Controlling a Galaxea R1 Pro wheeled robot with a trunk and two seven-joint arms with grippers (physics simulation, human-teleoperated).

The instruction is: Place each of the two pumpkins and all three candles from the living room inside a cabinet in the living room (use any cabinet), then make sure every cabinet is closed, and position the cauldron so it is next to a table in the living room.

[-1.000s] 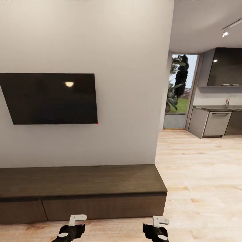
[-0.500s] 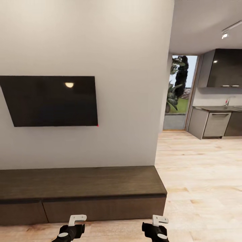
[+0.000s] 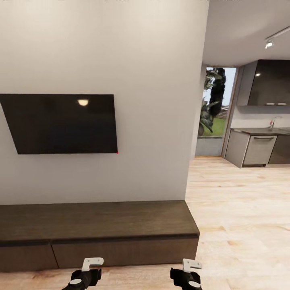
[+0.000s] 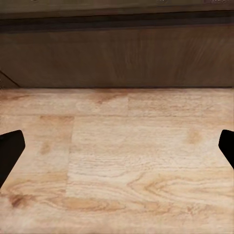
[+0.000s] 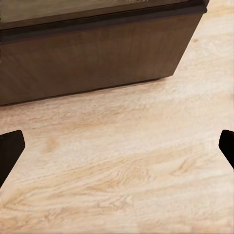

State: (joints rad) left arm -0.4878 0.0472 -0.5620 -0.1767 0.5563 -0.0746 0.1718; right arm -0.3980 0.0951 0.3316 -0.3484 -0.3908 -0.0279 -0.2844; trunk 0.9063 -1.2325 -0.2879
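Here the robot faced the shut cabinet (image 3: 121, 225); left gripper (image 4: 117, 146) and right gripper (image 5: 117, 146) jaws spread, empty. Risk: base bumping the drawer fronts if driven closer.

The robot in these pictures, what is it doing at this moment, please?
It stands facing the low dark cabinet under the wall television, handling nothing. Both the left tool and the right tool are open and empty, held low over the wooden floor just in front of the cabinet. The cabinet's fronts look closed and its top is bare. A kitchen shows farther back on the right.
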